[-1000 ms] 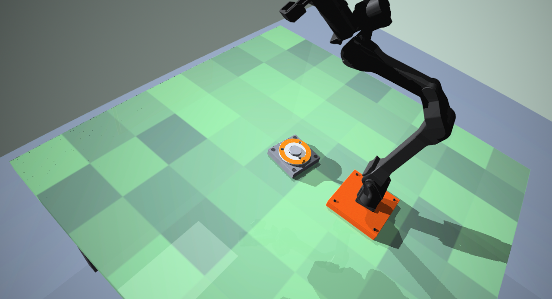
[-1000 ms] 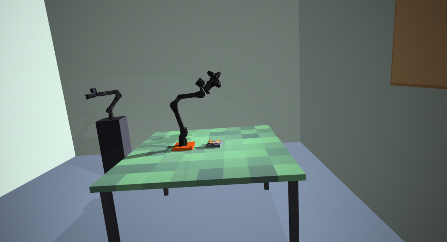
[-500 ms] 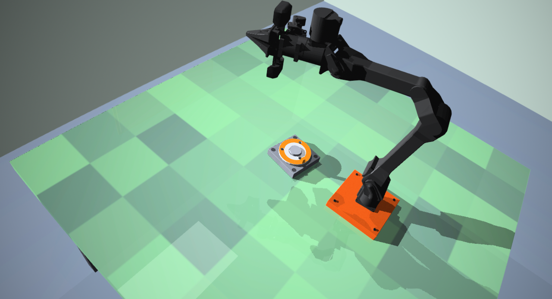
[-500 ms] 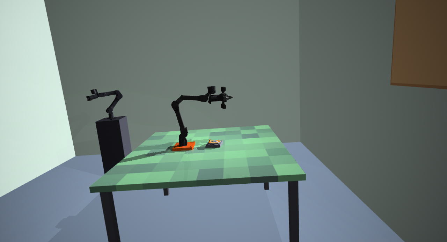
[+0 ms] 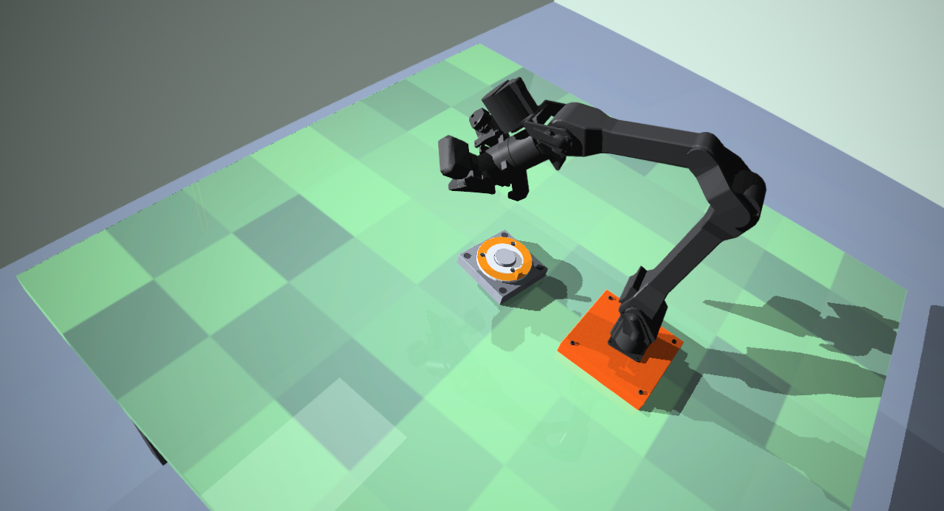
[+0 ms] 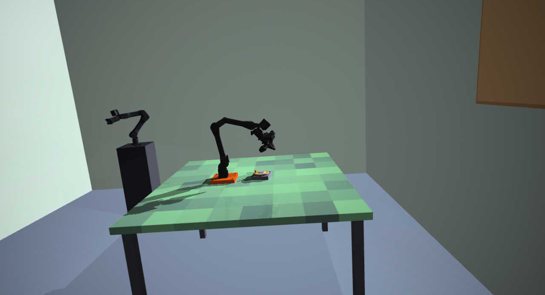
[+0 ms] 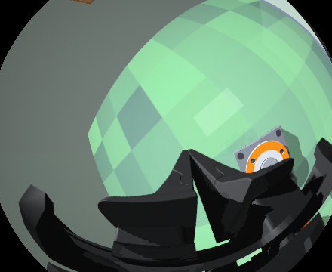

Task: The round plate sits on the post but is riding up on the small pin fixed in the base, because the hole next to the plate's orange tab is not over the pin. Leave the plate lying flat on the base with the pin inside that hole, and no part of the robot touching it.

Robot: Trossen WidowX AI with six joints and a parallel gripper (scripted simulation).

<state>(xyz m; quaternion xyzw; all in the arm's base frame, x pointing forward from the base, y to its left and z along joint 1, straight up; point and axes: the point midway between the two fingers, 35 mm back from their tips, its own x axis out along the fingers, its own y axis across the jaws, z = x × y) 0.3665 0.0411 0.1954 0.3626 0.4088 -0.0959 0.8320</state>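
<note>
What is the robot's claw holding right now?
Nothing. The gripper is shut with its fingers together in the air, well above the round plate, which sits untouched on its grey base.

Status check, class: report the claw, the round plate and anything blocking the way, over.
Claw shut, empty, hovering above the table beyond the base. Round plate on its post, untouched. Nothing between claw and plate.

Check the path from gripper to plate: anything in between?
Nothing visible. The gripper, shut and empty, hangs in the air above the table, off to one side of the plate on its base. Only open space lies between them.
</note>
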